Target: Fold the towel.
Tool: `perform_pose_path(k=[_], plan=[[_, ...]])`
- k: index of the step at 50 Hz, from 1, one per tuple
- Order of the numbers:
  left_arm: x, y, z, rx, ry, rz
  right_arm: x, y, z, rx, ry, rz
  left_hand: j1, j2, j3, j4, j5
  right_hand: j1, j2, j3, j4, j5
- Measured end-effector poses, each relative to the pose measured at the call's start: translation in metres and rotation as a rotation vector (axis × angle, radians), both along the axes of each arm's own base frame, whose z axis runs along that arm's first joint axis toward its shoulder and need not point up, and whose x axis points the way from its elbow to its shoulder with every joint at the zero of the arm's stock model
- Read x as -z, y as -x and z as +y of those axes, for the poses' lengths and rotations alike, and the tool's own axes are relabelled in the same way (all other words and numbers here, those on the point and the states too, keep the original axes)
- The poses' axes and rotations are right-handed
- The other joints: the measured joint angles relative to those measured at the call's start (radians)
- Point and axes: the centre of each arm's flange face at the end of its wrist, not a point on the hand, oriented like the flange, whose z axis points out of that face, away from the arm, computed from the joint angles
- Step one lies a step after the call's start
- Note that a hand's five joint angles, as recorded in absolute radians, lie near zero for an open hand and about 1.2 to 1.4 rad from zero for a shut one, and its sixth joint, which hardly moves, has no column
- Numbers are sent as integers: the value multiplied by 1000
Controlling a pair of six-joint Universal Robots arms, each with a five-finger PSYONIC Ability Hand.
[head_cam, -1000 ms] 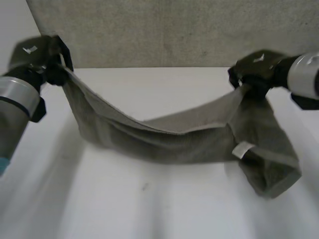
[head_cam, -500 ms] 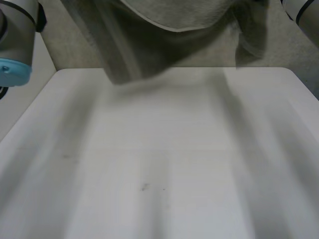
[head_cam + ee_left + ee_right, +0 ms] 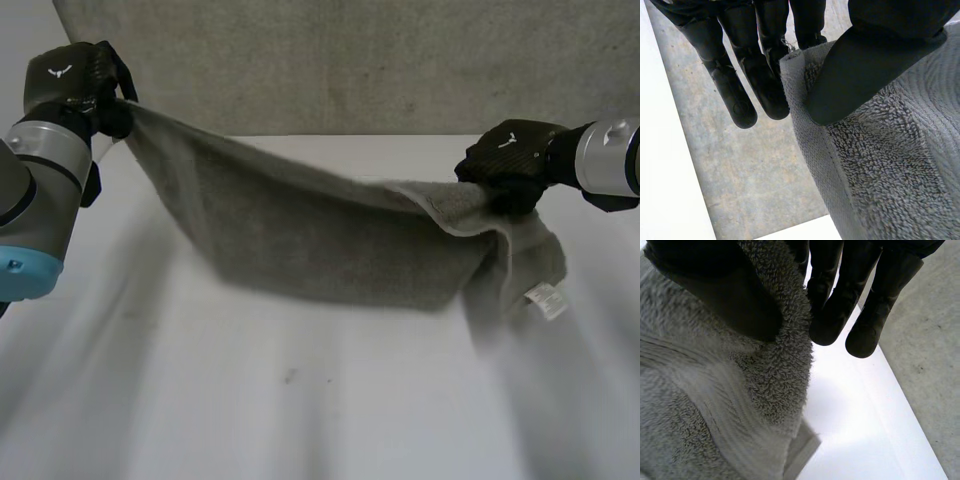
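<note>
The left robot hand (image 3: 75, 85) and right robot hand (image 3: 510, 160) each pinch an upper end of the towel (image 3: 330, 250) between thumb and fingers, stretching it above the tabletop (image 3: 300, 400) (middle sagging), probably so it hangs flat for laying down and folding.
</note>
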Motion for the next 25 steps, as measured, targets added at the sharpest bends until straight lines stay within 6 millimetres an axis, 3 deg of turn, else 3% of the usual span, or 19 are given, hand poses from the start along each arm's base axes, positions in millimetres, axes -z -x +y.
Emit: perform_pose_path(k=[3,9,15,18,22,25], plan=[[4,1,-1,6,-12,-3,7,-5,-4,4,-6,-16,0,0,0,0,0,0,0,0,0,0],[23,6,-3,19,-58,-17,46,-23,-11,-12,-57,-8,0,0,0,0,0,-29,-23,-25,-26,-25],[52,14,-6,35,-130,-42,100,-34,-21,18,-104,58,0,0,0,0,0,-567,-555,-564,-550,-566],[66,17,-9,39,-160,-54,121,-34,-33,76,-72,90,0,0,0,0,0,-1002,-998,-1011,-1002,-1044],[73,18,-12,40,-171,-60,129,-32,-45,144,-19,92,0,0,0,0,0,-1084,-1068,-1094,-1083,-1103],[74,19,-15,39,-163,-59,123,-31,-52,202,13,50,0,0,0,0,0,-1093,-1068,-1095,-1083,-1103]])
